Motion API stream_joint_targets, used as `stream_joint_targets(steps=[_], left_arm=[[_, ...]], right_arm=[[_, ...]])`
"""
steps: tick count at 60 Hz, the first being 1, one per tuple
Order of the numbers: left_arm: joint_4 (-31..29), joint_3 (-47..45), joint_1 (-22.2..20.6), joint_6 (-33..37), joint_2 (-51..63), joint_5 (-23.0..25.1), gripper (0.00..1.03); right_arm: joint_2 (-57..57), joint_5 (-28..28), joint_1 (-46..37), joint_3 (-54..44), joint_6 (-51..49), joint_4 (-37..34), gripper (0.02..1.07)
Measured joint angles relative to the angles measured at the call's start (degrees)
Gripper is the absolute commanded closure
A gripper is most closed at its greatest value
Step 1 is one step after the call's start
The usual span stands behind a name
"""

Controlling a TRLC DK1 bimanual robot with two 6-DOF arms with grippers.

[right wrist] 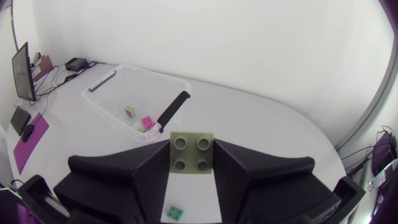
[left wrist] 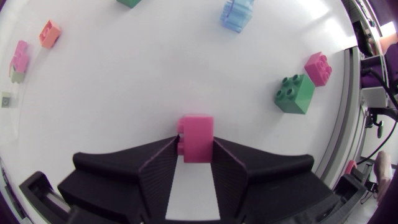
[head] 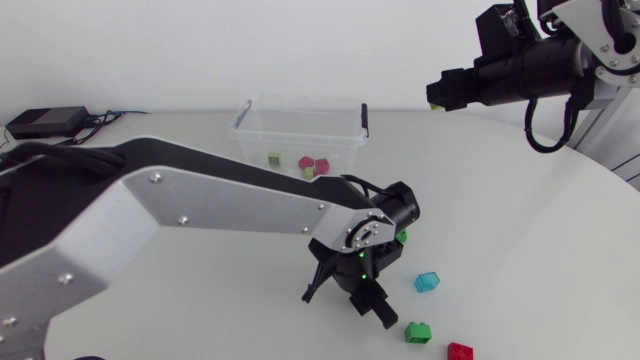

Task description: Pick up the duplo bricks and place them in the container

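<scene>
1. The left gripper [left wrist: 198, 155] was closed on a pink brick [left wrist: 198, 134] over the table's middle, seemingly for carrying to the container [head: 300, 130] at the far edge.
2. The right gripper [right wrist: 192, 163] was clamped on an olive brick [right wrist: 192, 151], held high near the far right corner, likely for release into the container.

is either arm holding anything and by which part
Both: left jaws grip the pink brick by its opposite sides; right jaws grip the pale green brick likewise.

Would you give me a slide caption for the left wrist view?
Left tool shut on a pink brick; green brick, magenta brick and blue brick lie on the table ahead.
</scene>
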Motion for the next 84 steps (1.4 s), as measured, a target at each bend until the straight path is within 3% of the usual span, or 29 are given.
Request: stream_joint_targets(steps=[24, 39, 55, 68, 84], left_arm=[[0.46, -10.49, 9.07, 1.79, -27.69, -2.56, 0.77], [5.6, -10.69, 19.43, 5.53, -34.07, -3.21, 0.75], [15.58, -10.54, 27.65, 7.67, -34.45, -2.97, 0.74], [17.97, -6.91, 30.93, 7.82, -28.33, -1.88, 0.7], [22.49, -0.22, 36.11, 7.58, -19.69, 0.52, 0.68]], right_arm=[[13.0, 0.35, 8.09, 12.28, 0.04, 1.7, 0.81], [26.6, 1.18, 11.47, 21.75, 0.02, 2.8, 0.8], [37.09, 1.53, 12.22, 32.41, -0.85, 0.37, 0.2], [36.63, 1.6, 12.24, 32.11, -1.51, -0.68, 0.17], [23.67, 2.27, 12.83, 17.62, -2.67, 0.24, 0.15]])
